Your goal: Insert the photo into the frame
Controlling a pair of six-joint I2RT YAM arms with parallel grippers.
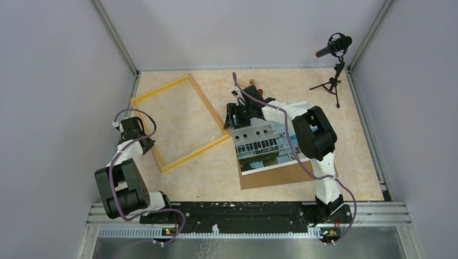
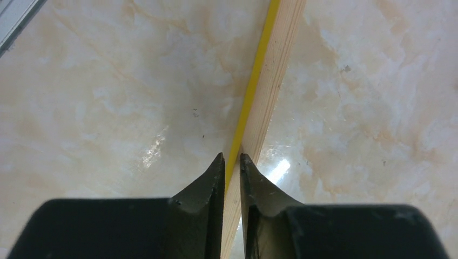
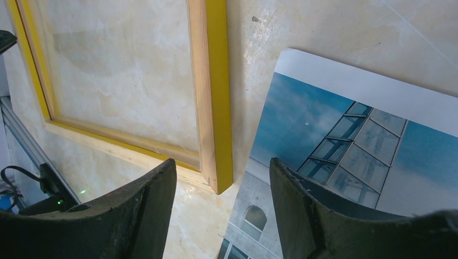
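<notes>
The frame (image 2: 270,70), lying on the worktop (image 1: 216,172), is being pinched at one rail by the left tool (image 2: 232,159) and ought to be kept flat, while the photo (image 3: 335,124) beside it is being overhung by the spread right tool (image 3: 221,162).

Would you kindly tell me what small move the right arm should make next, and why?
Probably lower the right gripper onto the edge of the photo and close. Its jaws stand open above that edge, the photo lies beside the frame, and the left gripper pinches a frame rail.
</notes>
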